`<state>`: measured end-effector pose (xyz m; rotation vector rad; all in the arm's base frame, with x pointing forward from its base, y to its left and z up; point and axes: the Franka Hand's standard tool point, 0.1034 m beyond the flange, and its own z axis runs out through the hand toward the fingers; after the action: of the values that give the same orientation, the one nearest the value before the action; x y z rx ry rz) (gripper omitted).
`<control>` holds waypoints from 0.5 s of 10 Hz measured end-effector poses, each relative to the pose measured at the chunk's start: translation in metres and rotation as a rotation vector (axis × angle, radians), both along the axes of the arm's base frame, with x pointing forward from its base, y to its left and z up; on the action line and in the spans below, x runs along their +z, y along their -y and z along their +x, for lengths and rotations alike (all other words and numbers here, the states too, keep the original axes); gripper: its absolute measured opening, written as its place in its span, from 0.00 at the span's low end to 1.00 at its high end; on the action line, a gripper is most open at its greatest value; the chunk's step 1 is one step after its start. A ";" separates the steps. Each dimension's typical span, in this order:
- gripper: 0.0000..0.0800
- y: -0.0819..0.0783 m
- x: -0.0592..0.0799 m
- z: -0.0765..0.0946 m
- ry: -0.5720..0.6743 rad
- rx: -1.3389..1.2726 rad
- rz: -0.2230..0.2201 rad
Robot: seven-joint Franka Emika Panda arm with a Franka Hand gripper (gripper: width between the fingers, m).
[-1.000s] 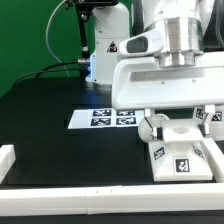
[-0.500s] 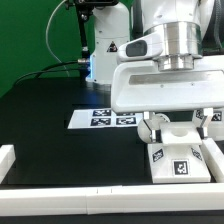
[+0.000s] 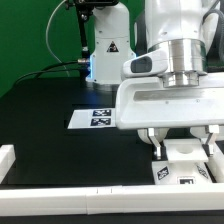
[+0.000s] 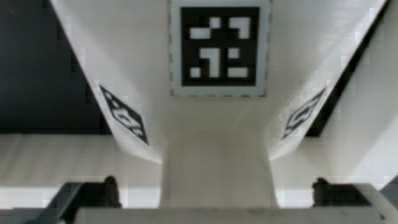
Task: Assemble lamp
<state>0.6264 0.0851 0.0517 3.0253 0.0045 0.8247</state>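
Lamp base (image 3: pixel 182 168), a white block marked with black-and-white square tags, was seen lying on the black table (image 3: pixel 50 110) at the exterior view's lower right, close to the white rail (image 3: pixel 70 195) along the table's near edge. It was straddled by the gripper (image 3: pixel 182 148), which was held directly above it with its fingers pointed down. In the wrist view the Lamp base (image 4: pixel 221 130) was shown between the two dark fingers (image 4: pixel 86 195) with no clear gap on either side, so the jaws were closed on it and it was gripped. The marker board (image 3: pixel 98 118) was seen flat on the table, toward the exterior view's left of the base and partly hidden by the gripper's body.
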 end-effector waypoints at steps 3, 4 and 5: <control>0.66 -0.011 0.002 0.003 0.053 -0.008 0.007; 0.66 -0.010 0.002 0.003 0.053 -0.011 0.005; 0.66 -0.010 0.001 0.003 0.053 -0.009 0.003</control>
<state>0.6295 0.0946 0.0531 3.0025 -0.0104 0.9042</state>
